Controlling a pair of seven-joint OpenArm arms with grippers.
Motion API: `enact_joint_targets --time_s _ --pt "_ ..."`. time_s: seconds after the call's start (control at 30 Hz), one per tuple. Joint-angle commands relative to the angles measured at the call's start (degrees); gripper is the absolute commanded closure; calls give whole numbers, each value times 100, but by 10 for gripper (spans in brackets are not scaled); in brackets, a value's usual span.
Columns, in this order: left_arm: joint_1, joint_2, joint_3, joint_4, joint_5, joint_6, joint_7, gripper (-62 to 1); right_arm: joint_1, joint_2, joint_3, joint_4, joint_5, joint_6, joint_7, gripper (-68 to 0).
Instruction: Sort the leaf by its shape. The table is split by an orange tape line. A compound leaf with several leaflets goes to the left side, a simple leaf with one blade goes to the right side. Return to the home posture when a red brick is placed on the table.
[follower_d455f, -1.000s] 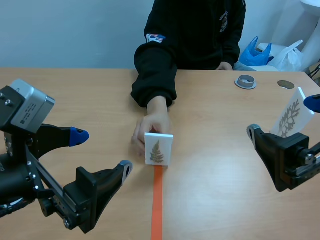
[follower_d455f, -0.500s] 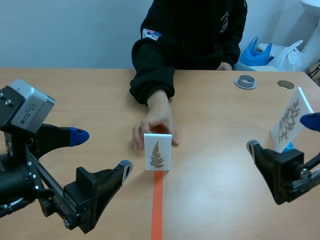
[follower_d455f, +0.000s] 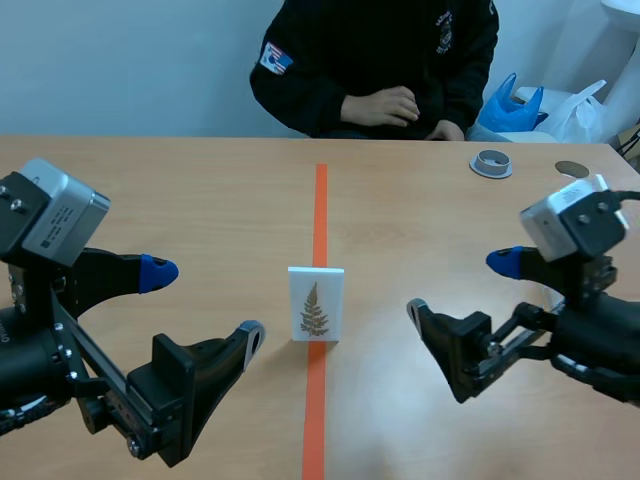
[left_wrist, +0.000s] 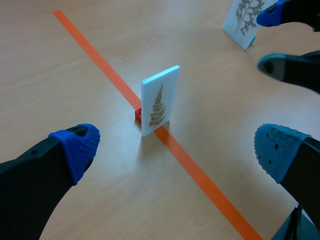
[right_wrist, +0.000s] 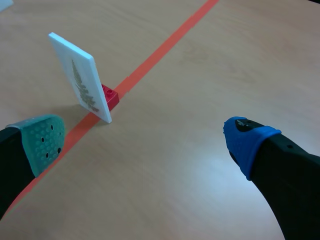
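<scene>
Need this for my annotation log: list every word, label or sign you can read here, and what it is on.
No text can be read.
Sleeve patch: too small to read.
Chest print: too blurred to read.
Card: a leaf picture only, no words.

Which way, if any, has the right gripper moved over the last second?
Yes. The right gripper has come inward from the table's right edge toward the orange tape line and the fern card.
</scene>
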Motion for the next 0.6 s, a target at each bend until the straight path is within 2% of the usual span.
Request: enact_joint_targets --time_s 0.0,0.2,0.4,0.47,0.57 --pt "28 13 -55 33 -57 -37 -114 -623 286 28 -151 -72 -87 9 214 -679" --pt "28 13 -57 33 -57 -37 -114 -623 1128 -20 -977 -973 -754 0 837 -679" --pt "28 13 -57 33 -57 -37 -114 -623 1856 -378 -1569 -1921 -1215 -22 1316 -679" --pt "28 13 -57 33 -57 -37 -114 -623 2085 -527 -1766 -2216 -1314 -83 1397 -679" --pt "28 13 -57 33 -57 -37 -114 -623 2361 -758 -2057 -2616 -1467 -343 1537 -679"
